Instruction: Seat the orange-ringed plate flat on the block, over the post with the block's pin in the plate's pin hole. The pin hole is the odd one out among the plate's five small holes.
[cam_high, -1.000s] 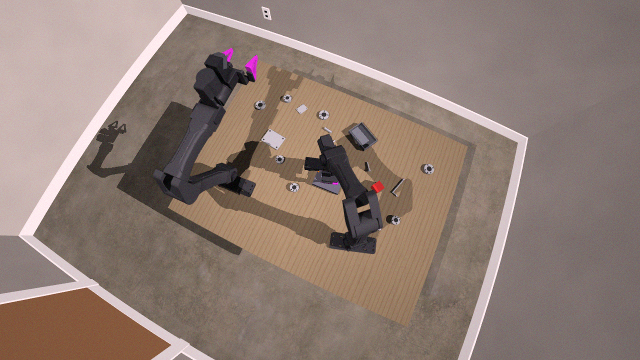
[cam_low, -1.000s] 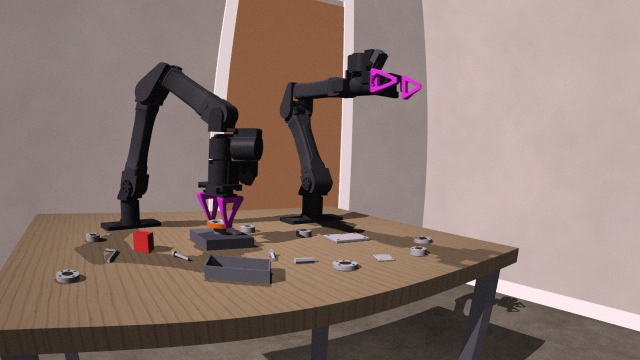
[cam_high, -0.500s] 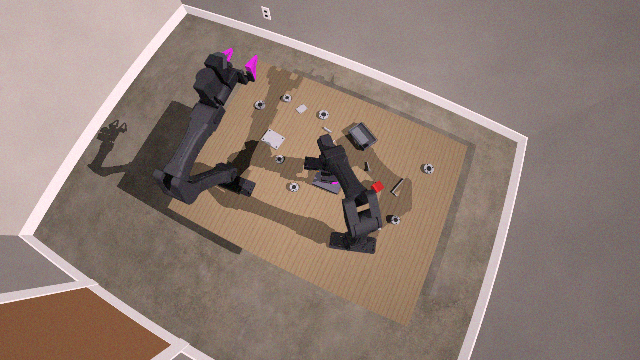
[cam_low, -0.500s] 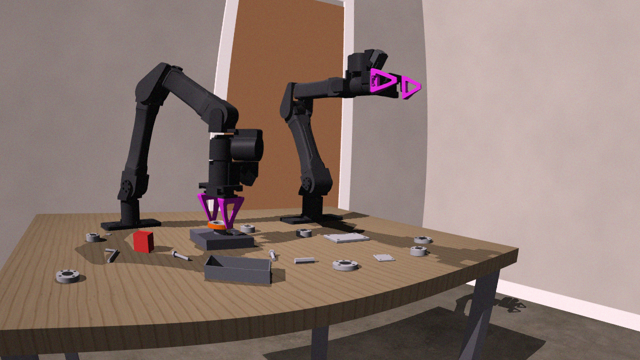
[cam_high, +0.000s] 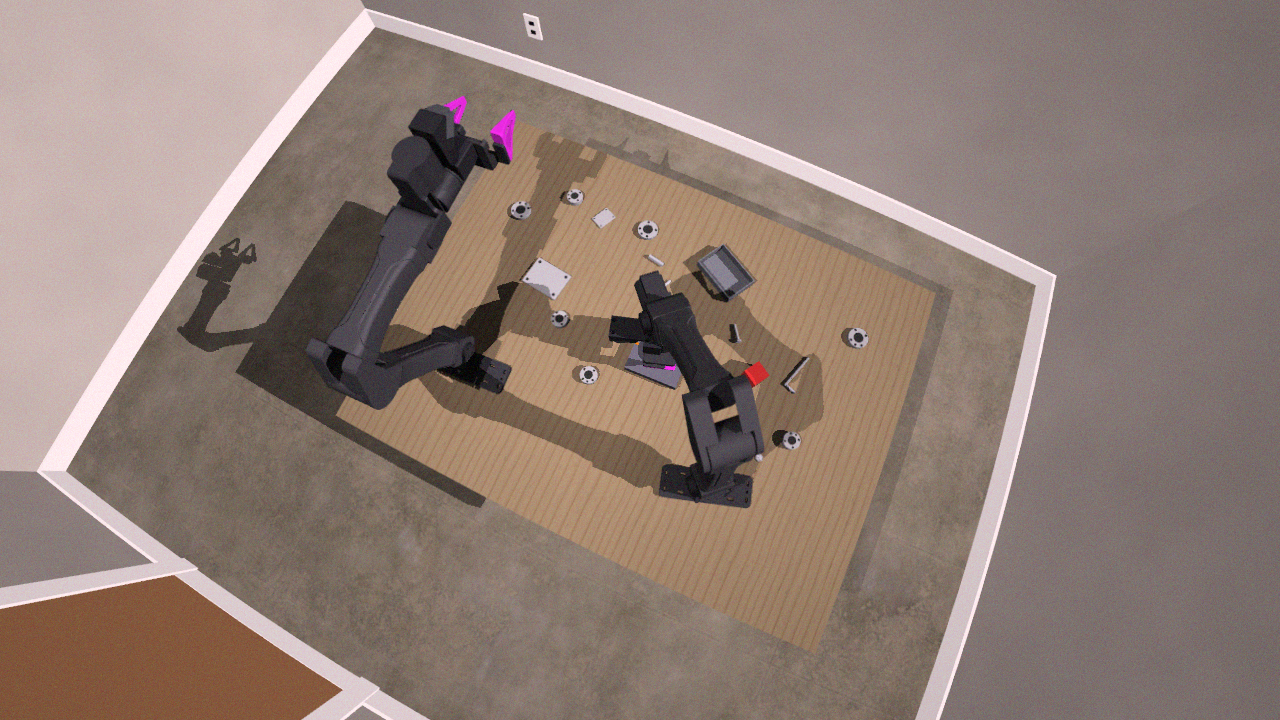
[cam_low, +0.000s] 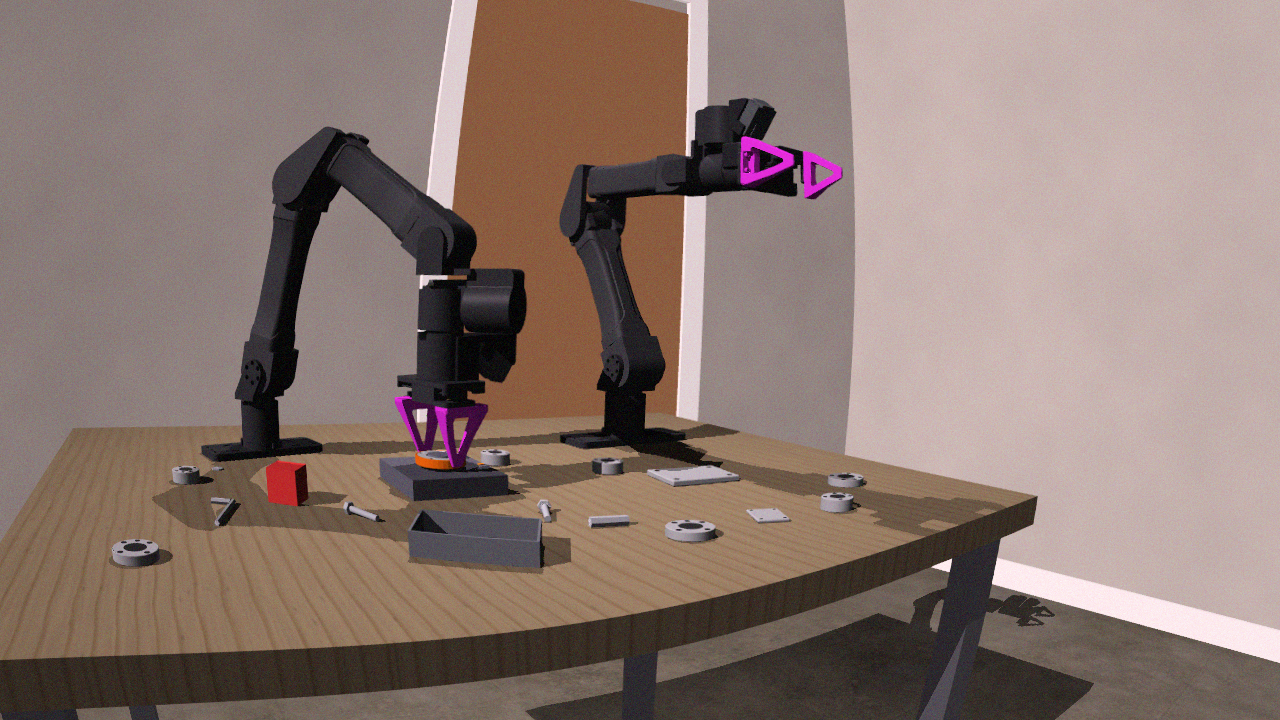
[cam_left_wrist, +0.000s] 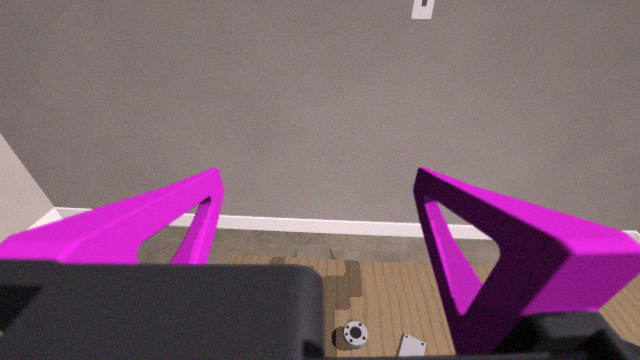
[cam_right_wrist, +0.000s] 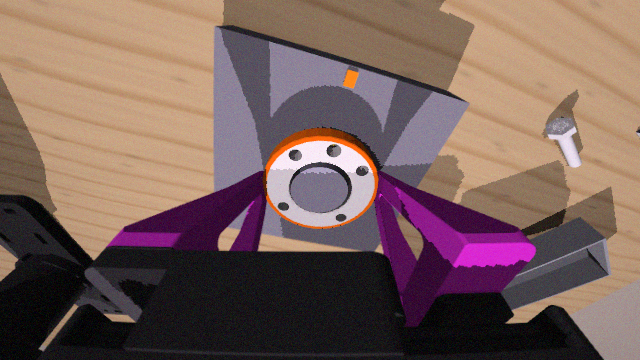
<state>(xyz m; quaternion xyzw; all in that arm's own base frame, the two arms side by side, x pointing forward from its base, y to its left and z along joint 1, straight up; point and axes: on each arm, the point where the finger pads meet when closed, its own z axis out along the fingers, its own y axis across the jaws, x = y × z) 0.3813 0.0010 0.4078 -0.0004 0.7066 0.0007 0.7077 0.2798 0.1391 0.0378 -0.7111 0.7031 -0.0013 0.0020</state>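
The orange-ringed plate is white on top with five small holes and a large centre hole. My right gripper (cam_right_wrist: 320, 180) is shut on its rim and holds it low on the grey block (cam_right_wrist: 330, 127), the post showing inside the centre hole. An orange mark (cam_right_wrist: 351, 78) lies on the block beyond the plate. The pin is hidden. In the exterior view the plate (cam_low: 435, 459) sits just on the block (cam_low: 443, 479) between the fingers (cam_low: 441, 447). My left gripper (cam_low: 799, 172) is open and empty, raised high past the table's end; it also shows in the left wrist view (cam_left_wrist: 320, 200).
A grey open tray (cam_low: 476, 539) stands in front of the block. A red cube (cam_low: 287, 482), bolts (cam_low: 361, 511), several grey flanges (cam_low: 690, 530) and two flat plates (cam_low: 694, 475) lie around the table.
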